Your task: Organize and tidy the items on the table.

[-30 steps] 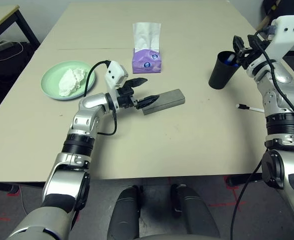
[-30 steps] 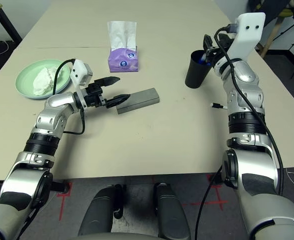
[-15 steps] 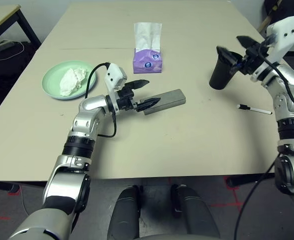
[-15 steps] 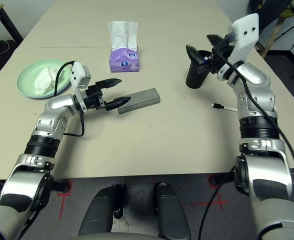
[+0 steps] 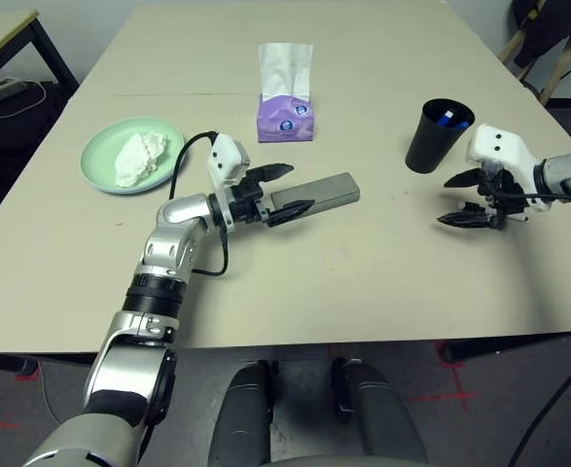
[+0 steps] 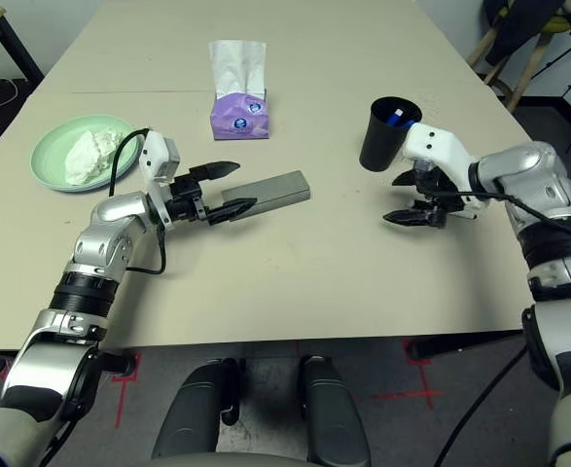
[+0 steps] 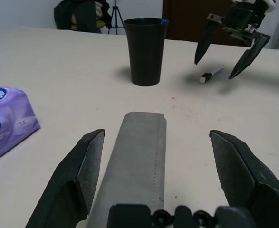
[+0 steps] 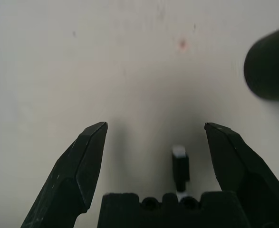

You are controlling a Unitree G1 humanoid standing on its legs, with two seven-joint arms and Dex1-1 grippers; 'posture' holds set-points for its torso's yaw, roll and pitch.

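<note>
A robot sits at a large beige tabletop (image 5: 363,282) with a thin seam line across its far part. The landmark is a grey oblong glasses case (image 5: 316,195) lying flat near the middle. The left end effector (image 5: 283,189) reaches level toward it, black fingers spread wide, straddling the case's near end without gripping it. The left wrist view shows the case (image 7: 138,156) running between those fingers, with clear space on each side.

To the right of the case stands a black cup (image 5: 439,135) holding something blue. Just beyond the cup, toward the robot, the right end effector (image 5: 465,199) tilts downward over the tabletop, fingers wide apart and holding nothing. The right wrist view shows a pen (image 8: 179,167), white-tipped with a black cap, lying between those fingers; the left eye view shows it partly hidden behind the end effector.

Behind the case stands a purple tissue box (image 5: 285,117) with white tissue rising from it. Left of the case sits a pale green round plate (image 5: 105,146) carrying crumpled white tissue (image 5: 139,158).

Beyond the tabletop's far left corner stands a smaller dark-legged side table (image 5: 13,39).
</note>
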